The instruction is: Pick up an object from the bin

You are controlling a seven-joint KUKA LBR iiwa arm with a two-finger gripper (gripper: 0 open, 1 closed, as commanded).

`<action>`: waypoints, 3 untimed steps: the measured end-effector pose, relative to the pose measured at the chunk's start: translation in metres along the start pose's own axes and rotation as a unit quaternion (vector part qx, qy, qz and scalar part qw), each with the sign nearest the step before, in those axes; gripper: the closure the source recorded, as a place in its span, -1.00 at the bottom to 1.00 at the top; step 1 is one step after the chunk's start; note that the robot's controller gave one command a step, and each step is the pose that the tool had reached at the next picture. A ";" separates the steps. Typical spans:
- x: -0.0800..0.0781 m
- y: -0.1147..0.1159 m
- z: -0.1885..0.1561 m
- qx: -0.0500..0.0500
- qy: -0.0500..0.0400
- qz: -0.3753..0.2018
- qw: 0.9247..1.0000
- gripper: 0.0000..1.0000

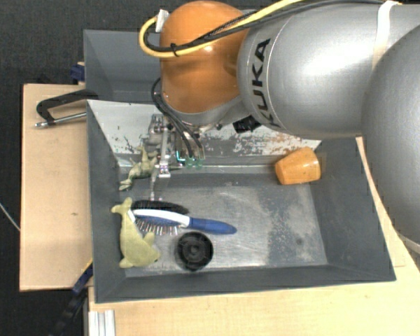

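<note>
My gripper (161,168) hangs under the orange wrist cover, over the bin's back left part. A small olive-green toy figure (136,171) lies right against its left side, near the back wall; whether it is gripped I cannot tell. In front of the gripper lies a hairbrush (169,218) with a black head, white bristles and a blue handle pointing right. A yellow-green soft toy (134,242) lies under the brush's left end, at the front left.
A black round cap-like thing (194,250) sits by the front wall, right of the soft toy. An orange block (298,166) rests against the back wall at the right. The arm covers the bin's back right.
</note>
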State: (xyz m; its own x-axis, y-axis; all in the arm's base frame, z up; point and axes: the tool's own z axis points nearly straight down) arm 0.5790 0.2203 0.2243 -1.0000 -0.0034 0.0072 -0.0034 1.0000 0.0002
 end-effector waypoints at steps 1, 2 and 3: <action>0.014 -0.071 0.127 0.001 -0.003 -0.130 0.991 -1.00; 0.013 -0.070 0.125 0.000 -0.004 -0.131 0.991 1.00; 0.003 -0.058 0.001 -0.001 -0.011 -0.143 0.990 1.00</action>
